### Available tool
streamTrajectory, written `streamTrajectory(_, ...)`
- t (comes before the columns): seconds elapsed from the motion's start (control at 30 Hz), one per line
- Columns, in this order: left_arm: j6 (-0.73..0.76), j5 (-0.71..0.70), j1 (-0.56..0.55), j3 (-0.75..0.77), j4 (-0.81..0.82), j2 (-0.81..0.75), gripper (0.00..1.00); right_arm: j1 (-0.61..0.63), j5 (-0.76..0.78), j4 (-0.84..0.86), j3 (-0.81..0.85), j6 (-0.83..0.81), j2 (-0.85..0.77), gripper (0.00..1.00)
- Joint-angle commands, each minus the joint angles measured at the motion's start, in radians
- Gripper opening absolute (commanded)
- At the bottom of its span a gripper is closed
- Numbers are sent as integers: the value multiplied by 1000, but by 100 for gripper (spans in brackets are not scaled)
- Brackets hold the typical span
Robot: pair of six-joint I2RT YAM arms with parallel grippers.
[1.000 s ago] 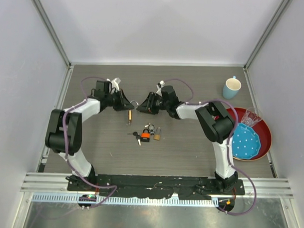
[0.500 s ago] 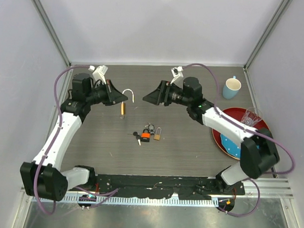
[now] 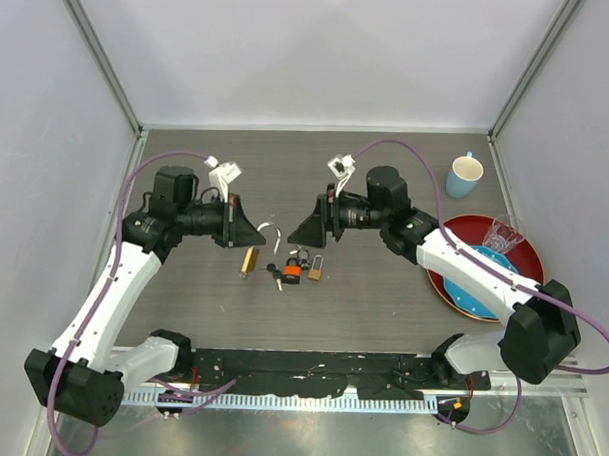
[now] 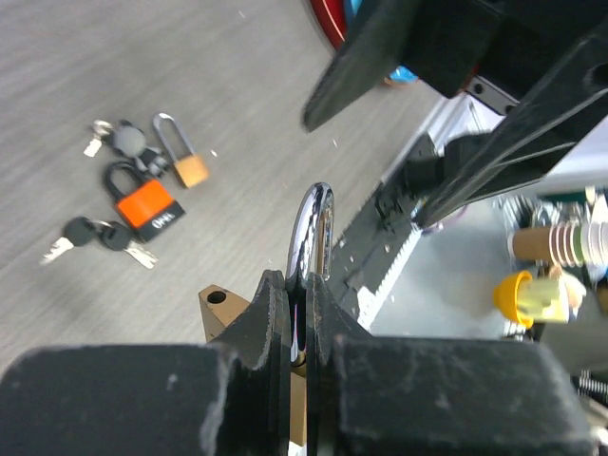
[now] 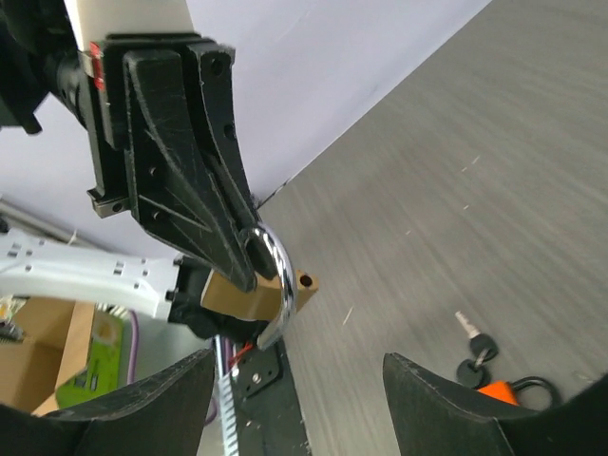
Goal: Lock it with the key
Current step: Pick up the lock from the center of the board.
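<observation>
**Padlock clamped by its shackle in left end effector; keys lie loose on tabletop**

1. Near centre of the tabletop (image 3: 381, 321): a cluster of loose items. An orange padlock (image 3: 292, 273) lies flat with its shackle pointing far. Black-headed keys (image 3: 273, 275) lie touching it on its left. A small brass padlock (image 3: 314, 269) lies just beside it on the right.

2. Just left of and slightly beyond that cluster: the brass padlock (image 3: 248, 261), the larger one. Its body hangs below the left end effector (image 3: 256, 234). Its shackle is swung open, one leg free of the body and the empty hole in the body exposed. The body is clear of the tabletop.

3. Left end effector: fingers closed together on the steel shackle, pinching it by the leg that is still in the body. It points right, toward the other arm.

4. Right end effector (image 3: 298, 234): fingers spread apart, nothing between them. It points left and faces the open shackle, near it but not touching. It stands above the far side of the loose cluster.

5. Right side: a red plate (image 3: 533, 271) carrying a blue spotted item (image 3: 474, 297), partly covered by the right arm. A clear glass (image 3: 499, 236) stands at the plate's far edge.

6. Far right: a blue cup (image 3: 463, 178), upright, well apart from the locks.
</observation>
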Motion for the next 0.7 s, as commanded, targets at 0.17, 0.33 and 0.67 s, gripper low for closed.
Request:
streamTrajectory(0.17, 44, 15, -141, 36, -31, -38, 0, 116, -52, -29, 89, -78, 99, 61)
streamTrajectory(0.33, 47, 10, -151, 32, -28, -39, 0, 122, -91, 14, 84, -64, 114, 35)
streamTrajectory(0.67, 76, -14, -153, 28, -34, -7, 0, 122, -160, 249, 8, 74, 111, 2)
